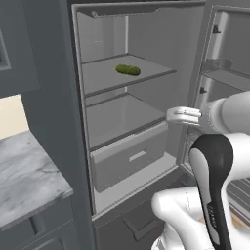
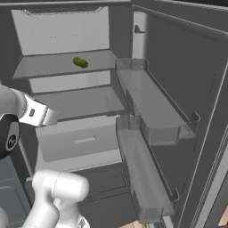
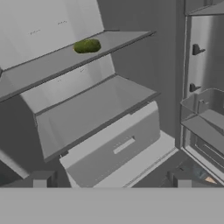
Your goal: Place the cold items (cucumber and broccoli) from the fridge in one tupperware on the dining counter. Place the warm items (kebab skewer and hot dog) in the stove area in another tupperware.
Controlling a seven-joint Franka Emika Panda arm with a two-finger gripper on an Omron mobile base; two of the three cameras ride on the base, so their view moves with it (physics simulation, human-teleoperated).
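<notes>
Your fridge stands open, door swung to the right. The cucumber lies on its side on the upper shelf, about midway from front to back and roughly mid-width, touching nothing else. No broccoli can be made out on the shelves, in the closed drawer below or in the door bins.

The gripper sits in front of the compartment at about the height of the lower shelf, well apart from the cucumber. In the hand view its two tips stand far apart at the bottom edge, so the jaws are spread fully and hold nothing.

Judged step: the reach for the cucumber. To do it well, you should:
- Raise the hand until it clears the front lip of the upper shelf before going in; the gap under the fridge ceiling looks roomy.
- Turn the wrist so the jaws close across the short width of the cucumber, not along its length.
- Take it at mid-length; a round body is likely to roll or pivot if caught near one end.
- Draw straight back out, keeping off the door bins to the right.

The marble worktop lies to the left of the fridge.

Markings: a small mark shows on the arm's dark joint cover in the right base view, too blurred to read. Small vertical lettering shows on the arm's dark cover in the left base view, too small to read. No other labels or brands are visible.
</notes>
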